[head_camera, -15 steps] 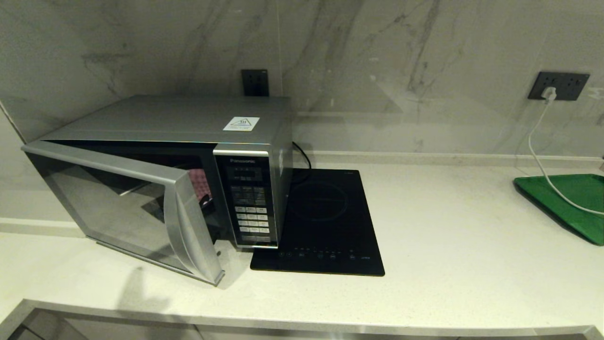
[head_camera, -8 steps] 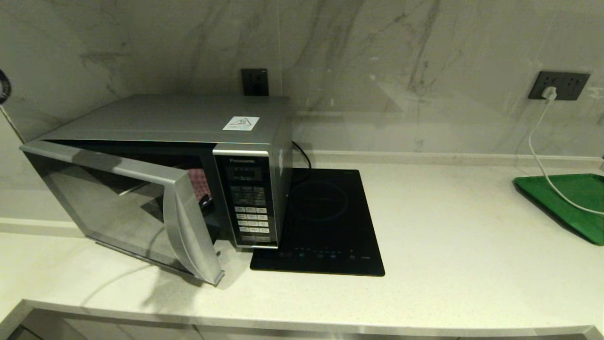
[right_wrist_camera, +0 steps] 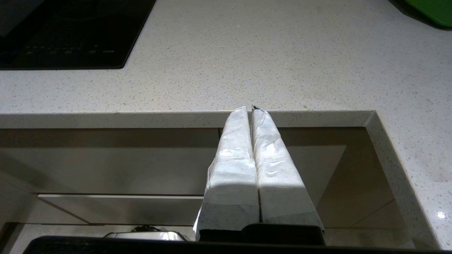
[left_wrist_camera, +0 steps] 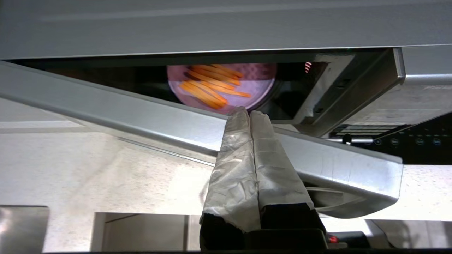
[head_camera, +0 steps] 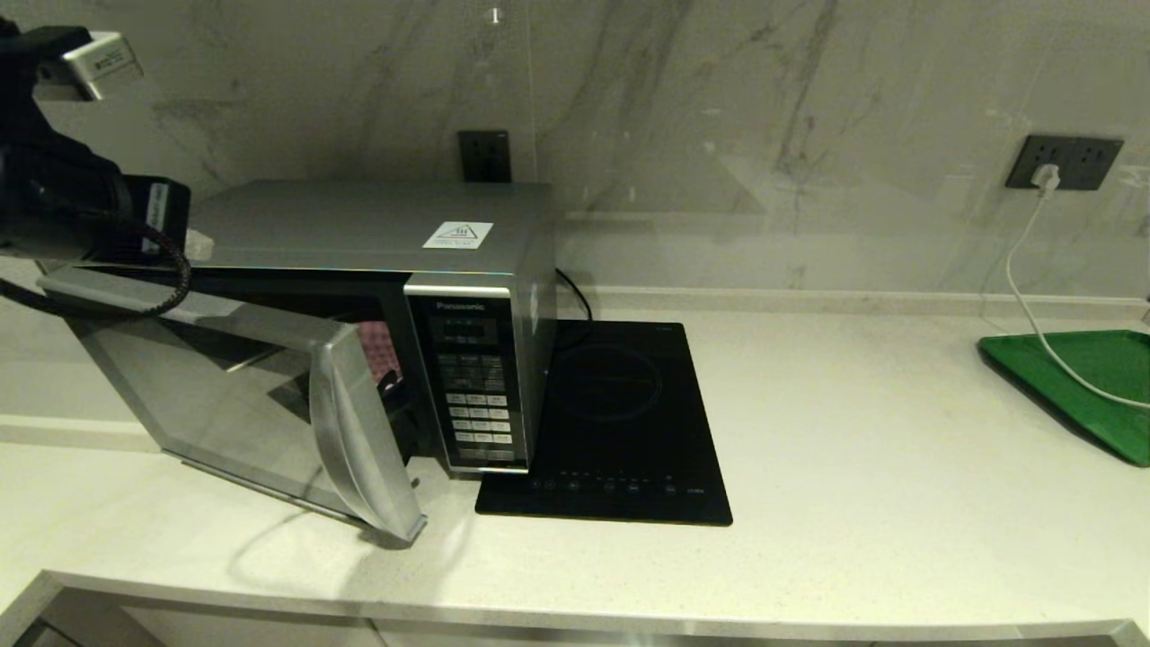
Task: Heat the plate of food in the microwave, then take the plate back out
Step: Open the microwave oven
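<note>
The silver microwave (head_camera: 359, 225) stands at the counter's left, its dark glass door (head_camera: 225, 395) swung partly open. In the left wrist view the lilac plate of food (left_wrist_camera: 261, 81), with several orange fries on it, lies inside the cavity, seen over the door's top edge. My left arm (head_camera: 72, 198) reaches in from the upper left, above the door's hinge side. The left gripper (left_wrist_camera: 249, 111) is shut and empty, hovering just over the door's top edge, in front of the plate. My right gripper (right_wrist_camera: 251, 108) is shut and empty, parked below the counter's front edge.
A flat black induction cooktop (head_camera: 620, 422) lies right beside the microwave. A green tray (head_camera: 1087, 386) sits at the far right, with a white cable (head_camera: 1024, 296) running to it from a wall socket (head_camera: 1065, 162). The counter has a cut-out front edge (right_wrist_camera: 212, 118).
My left arm has come into the head view from the upper left and now hangs over the door's hinge side. The door stands at about the same angle.
</note>
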